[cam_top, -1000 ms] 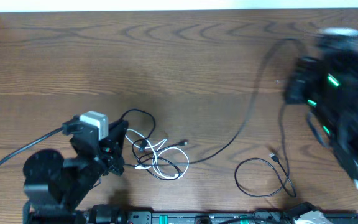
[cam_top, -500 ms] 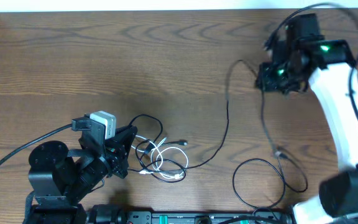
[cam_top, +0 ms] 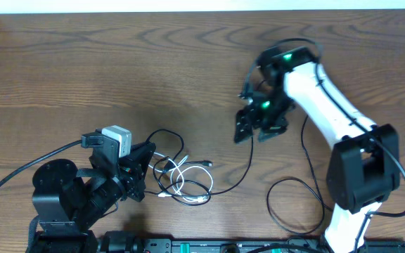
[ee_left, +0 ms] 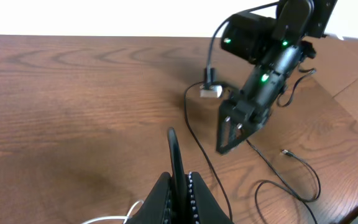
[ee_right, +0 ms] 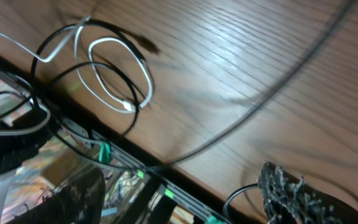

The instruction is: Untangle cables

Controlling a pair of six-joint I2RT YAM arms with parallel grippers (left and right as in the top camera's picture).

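Note:
A tangle of cables (cam_top: 183,180) lies near the table's front left: a white cable (cam_top: 180,173) looped through black ones. My left gripper (cam_top: 145,156) sits at the tangle's left side, shut on a thin black cable (ee_left: 172,149) that stands up between its closed fingers (ee_left: 194,196). A long black cable (cam_top: 243,169) runs from the tangle up to my right gripper (cam_top: 248,128), which hovers open over mid-table with nothing between its fingers. In the right wrist view the white cable (ee_right: 114,68) coils at top left and both fingers show.
Another black cable (cam_top: 294,204) forms a loop at the front right, beside the right arm's base (cam_top: 361,183), with a small plug (ee_left: 284,151) at its end. A black rail (cam_top: 209,246) runs along the table's front edge.
My right arm has swung from the far right edge in to mid-table and its jaws have opened. The long black cable has shifted left with it. The left arm has scarcely moved.

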